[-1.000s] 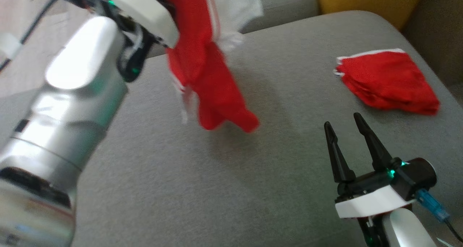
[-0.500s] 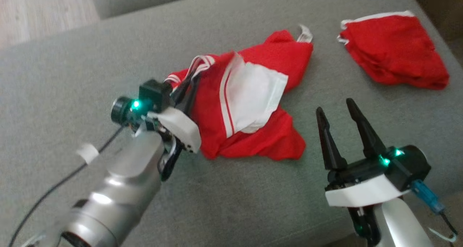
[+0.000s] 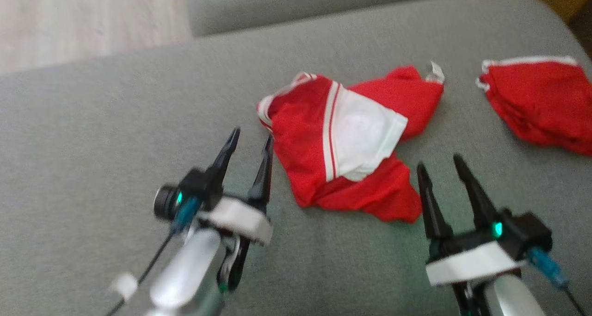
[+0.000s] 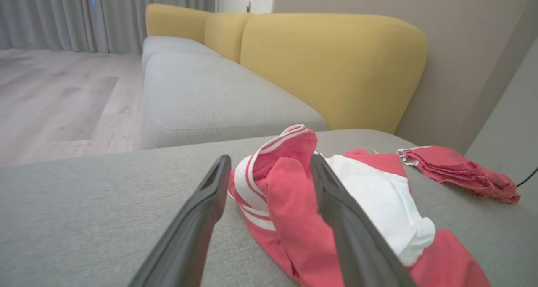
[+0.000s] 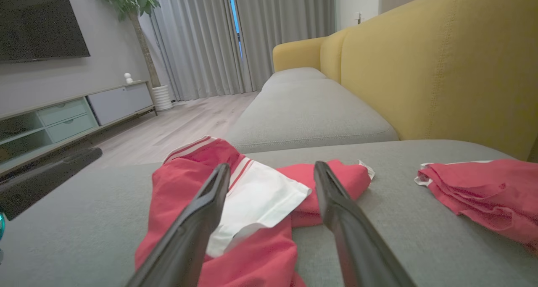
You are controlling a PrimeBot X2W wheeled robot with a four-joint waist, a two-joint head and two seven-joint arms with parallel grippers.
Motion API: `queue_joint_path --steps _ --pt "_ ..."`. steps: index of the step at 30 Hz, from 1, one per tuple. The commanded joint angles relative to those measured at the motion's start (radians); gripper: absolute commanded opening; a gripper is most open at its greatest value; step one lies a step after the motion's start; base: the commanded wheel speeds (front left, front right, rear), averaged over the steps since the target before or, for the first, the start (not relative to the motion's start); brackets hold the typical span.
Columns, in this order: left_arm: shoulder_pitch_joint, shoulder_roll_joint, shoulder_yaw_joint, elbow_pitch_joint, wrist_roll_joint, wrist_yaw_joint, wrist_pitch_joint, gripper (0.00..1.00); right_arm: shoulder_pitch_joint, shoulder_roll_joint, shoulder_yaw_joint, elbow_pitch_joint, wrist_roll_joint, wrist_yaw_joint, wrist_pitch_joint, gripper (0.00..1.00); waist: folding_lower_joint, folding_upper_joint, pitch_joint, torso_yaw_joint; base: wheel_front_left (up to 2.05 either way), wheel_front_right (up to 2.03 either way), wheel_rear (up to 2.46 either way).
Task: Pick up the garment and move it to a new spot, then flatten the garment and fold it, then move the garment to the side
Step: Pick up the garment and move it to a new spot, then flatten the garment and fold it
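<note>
Two red cloth garments lie here: one crumpled red garment with white stripes (image 3: 356,140) and one folded red garment with a white edge (image 3: 541,98). There are two robot grippers, the left gripper (image 3: 252,134) and the right gripper (image 3: 439,162), each with two long dark fingers (image 3: 476,191), four in all. There are three soft grey seat cushions (image 4: 210,93), three puffy yellow back cushions (image 4: 332,68), one leafy green plant (image 5: 126,1) and one flat black screen (image 5: 38,22).

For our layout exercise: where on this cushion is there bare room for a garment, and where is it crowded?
Bare: the cushion left of the left gripper, and the near strip between it and the right gripper. Crowded: the right, the crumpled garment beside the folded pile.
</note>
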Motion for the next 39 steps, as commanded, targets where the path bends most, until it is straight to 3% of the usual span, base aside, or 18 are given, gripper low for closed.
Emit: queue_joint_path --steps 1,5,13,16,21,29,39 --pt "-0.003 0.008 0.049 -0.046 0.017 0.01 -0.009 1.0 0.005 0.004 0.018 -0.025 0.009 -0.001 -0.006 1.0 0.0001 0.0 -0.096 0.067 0.0 0.0 0.0" --pt "0.153 0.014 0.152 -0.178 0.099 0.053 -0.009 1.0 0.054 0.01 -0.014 -0.013 0.01 -0.001 -0.006 1.0 0.0001 0.0 -0.16 0.111 0.0 0.0 0.0" --pt "0.493 0.007 0.326 -0.403 0.186 0.07 -0.009 1.0 0.149 0.02 -0.048 -0.008 0.011 -0.001 -0.006 1.0 0.0001 0.0 -0.265 0.156 0.0 0.0 0.0" --pt "0.59 -0.001 0.391 -0.471 0.206 0.067 -0.009 1.0 0.197 0.021 -0.073 -0.019 0.013 -0.001 -0.006 1.0 0.0001 0.0 -0.288 0.171 0.0 0.0 0.0" --pt "0.716 -0.006 0.432 -0.527 0.269 0.014 -0.009 1.0 0.261 0.022 -0.093 -0.026 0.014 -0.001 -0.006 1.0 0.0001 0.0 -0.312 0.188 0.0 0.0 0.0" --pt "0.773 -0.014 0.456 -0.534 0.311 -0.03 -0.009 1.0 0.286 0.022 -0.093 -0.023 0.016 -0.001 -0.006 1.0 0.0001 0.0 -0.317 0.196 0.0 0.0 0.0" --pt "0.762 -0.017 0.459 -0.526 0.322 -0.041 -0.009 1.0 0.28 0.022 -0.074 -0.016 0.012 -0.001 -0.006 1.0 0.0001 0.0 -0.312 0.192 0.0 0.0 0.0"
